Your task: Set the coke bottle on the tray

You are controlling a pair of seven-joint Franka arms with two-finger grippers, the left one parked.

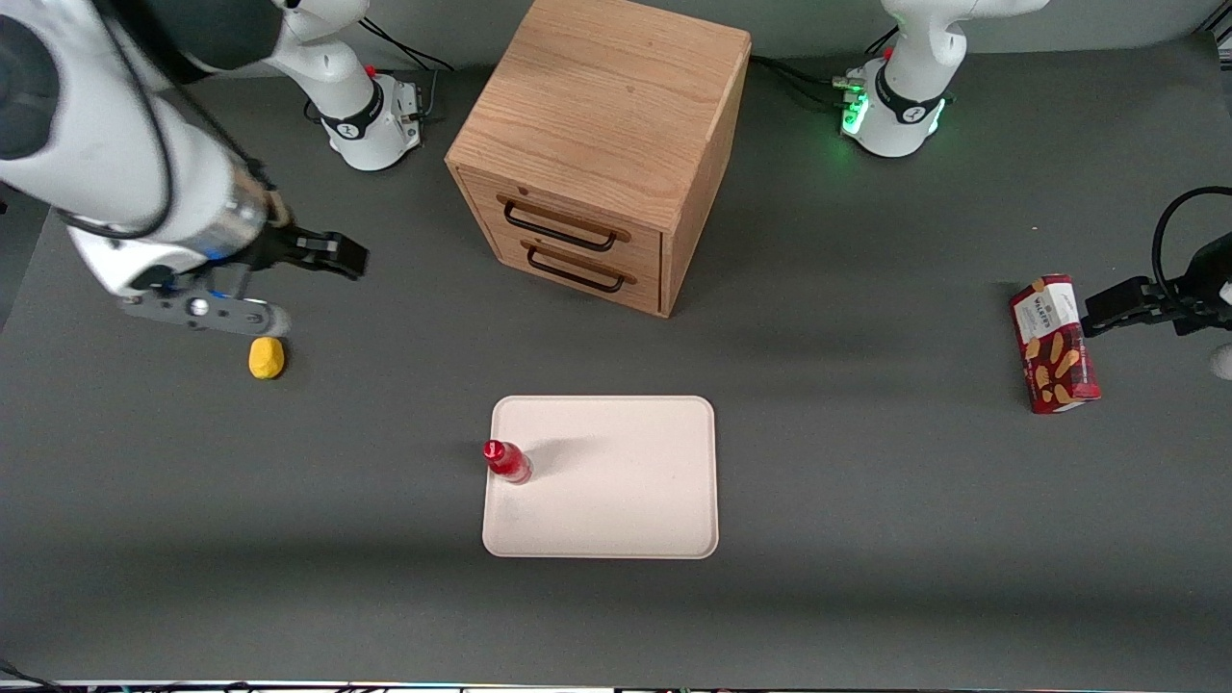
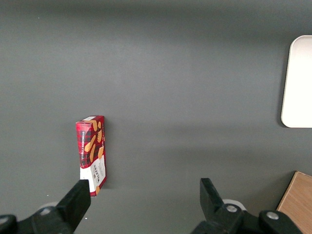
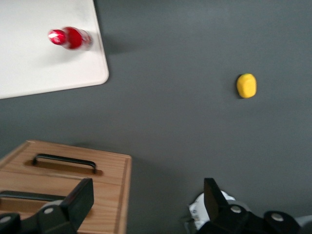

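Observation:
The small red coke bottle point(image 1: 506, 461) stands upright on the pale cream-pink tray point(image 1: 616, 500), close to the tray's edge toward the working arm's end. It also shows in the right wrist view point(image 3: 69, 38) on the tray point(image 3: 44, 68). My gripper point(image 1: 339, 254) is open and empty. It hangs high above the table toward the working arm's end, well away from the bottle and tray, with its fingers point(image 3: 80, 197) wide apart.
A wooden two-drawer cabinet point(image 1: 602, 144) stands farther from the front camera than the tray. A yellow lump point(image 1: 267, 358) lies on the table under my arm. A red biscuit box point(image 1: 1055, 343) lies toward the parked arm's end.

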